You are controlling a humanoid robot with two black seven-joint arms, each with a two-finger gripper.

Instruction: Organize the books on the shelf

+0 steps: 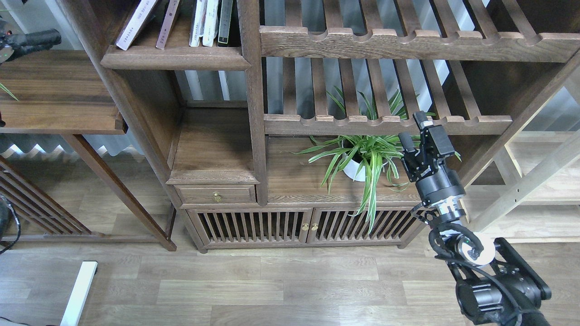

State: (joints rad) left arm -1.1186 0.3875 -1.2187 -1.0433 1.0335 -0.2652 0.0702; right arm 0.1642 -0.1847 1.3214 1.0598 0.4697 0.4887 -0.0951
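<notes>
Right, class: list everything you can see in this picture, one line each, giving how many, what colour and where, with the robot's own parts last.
Books: five, white, pale and dark, standing or leaning on the top-left shelf.
Shelf: one, dark brown, solid board, upper left.
Slatted shelves: two, brown, upper right.
Plant: one, green leaves, white pot, under the lower slatted shelf.
Drawer: one, brown, brass knob, centre.
Cabinet doors: two, brown, slatted, bottom.
Floor: wood planks, grey-brown.
Left gripper: black, far upper left, partly cut off.
Right gripper: black, open, empty, beside the plant.
</notes>
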